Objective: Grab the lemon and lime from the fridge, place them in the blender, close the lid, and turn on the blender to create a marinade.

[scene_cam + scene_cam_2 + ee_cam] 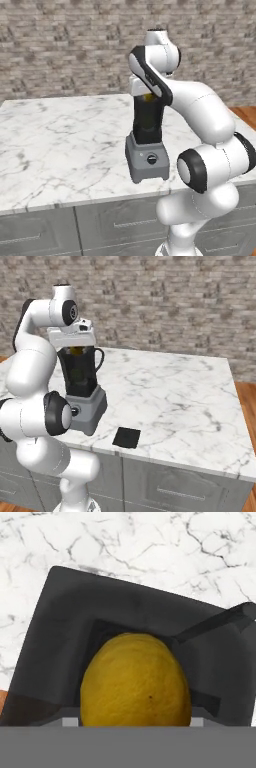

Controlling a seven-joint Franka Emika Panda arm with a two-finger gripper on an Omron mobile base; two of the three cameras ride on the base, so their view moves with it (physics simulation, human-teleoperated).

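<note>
One lemon (135,679) nearest the hand camera, directly above the open black jar of the single blender (81,388). Gripper (75,349) sits at the jar mouth; fingertips hidden, whether it grips the lemon cannot be told. One lid (126,437) lies flat near the front edge of the marble counter (175,401). Brick wall (165,301) behind.

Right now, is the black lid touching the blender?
Apart. In the right base view the lid lies flat on the counter, with bare marble between it and the blender.
</note>
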